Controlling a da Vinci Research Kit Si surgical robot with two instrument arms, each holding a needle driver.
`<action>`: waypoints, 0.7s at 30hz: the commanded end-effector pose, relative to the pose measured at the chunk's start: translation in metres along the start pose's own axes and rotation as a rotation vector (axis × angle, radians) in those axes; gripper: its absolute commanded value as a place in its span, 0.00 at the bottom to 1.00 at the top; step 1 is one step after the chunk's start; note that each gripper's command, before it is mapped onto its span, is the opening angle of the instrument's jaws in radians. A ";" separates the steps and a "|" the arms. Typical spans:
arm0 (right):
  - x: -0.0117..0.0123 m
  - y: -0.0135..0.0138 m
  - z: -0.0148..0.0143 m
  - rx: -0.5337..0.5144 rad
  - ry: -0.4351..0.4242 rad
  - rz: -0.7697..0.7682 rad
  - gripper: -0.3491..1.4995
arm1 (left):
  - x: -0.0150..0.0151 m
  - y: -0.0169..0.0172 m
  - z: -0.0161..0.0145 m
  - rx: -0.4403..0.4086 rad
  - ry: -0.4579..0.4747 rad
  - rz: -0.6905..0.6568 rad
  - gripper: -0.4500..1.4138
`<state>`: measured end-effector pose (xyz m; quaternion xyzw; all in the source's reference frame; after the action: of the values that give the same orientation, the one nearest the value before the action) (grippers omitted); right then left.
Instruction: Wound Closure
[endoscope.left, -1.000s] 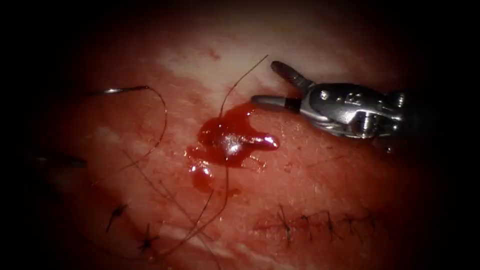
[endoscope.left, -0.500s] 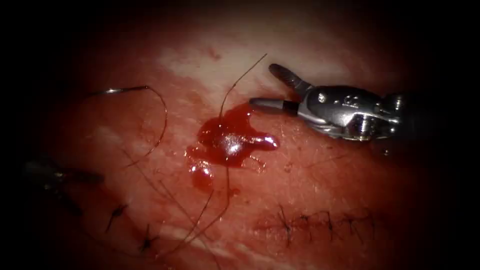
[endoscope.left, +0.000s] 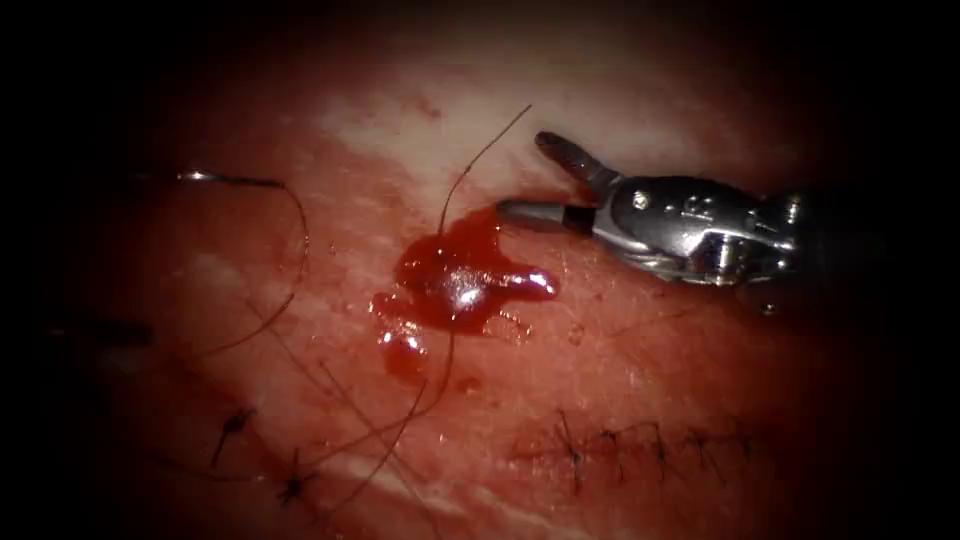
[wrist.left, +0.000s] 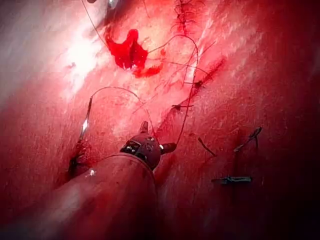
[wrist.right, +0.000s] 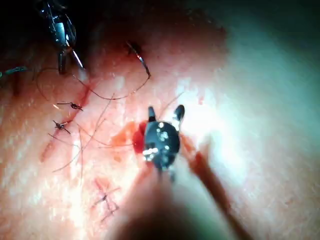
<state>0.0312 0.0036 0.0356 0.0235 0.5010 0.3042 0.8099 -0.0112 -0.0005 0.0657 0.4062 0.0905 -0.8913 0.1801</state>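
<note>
steel right tool (endoscope.left: 540, 180) hovers beside the red fluid (endoscope.left: 455, 280), jaws spread wide, empty; needle (endoscope.left: 228, 180) lies loose on the tissue (endoscope.left: 650, 350), far left.

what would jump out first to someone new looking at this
A glossy pool of red fluid lies mid-tissue. Just right of it the right claw hovers open, holding nothing. Far left, the curved needle lies on the tissue, its thread trailing down toward finished stitches.

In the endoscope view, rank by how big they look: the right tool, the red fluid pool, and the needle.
1. right tool, jaws open, holding nothing
2. red fluid
3. needle, lying free on the tissue
</note>
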 end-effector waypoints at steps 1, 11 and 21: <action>-0.0004 -0.0005 0.0007 0.003 0.000 0.001 0.74 | -0.0002 0.0002 0.0010 0.001 0.002 -0.012 0.50; -0.0005 -0.0007 0.0006 0.008 -0.001 -0.001 0.74 | 0.0004 -0.0025 -0.0006 0.115 0.084 -0.108 0.45; -0.0006 -0.0008 0.0007 0.011 -0.003 -0.002 0.74 | -0.0001 -0.0071 -0.0065 0.314 0.156 -0.254 0.58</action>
<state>0.0313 0.0032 0.0356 0.0270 0.5006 0.3013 0.8111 -0.0087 0.0085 0.0609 0.4809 0.0130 -0.8766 -0.0096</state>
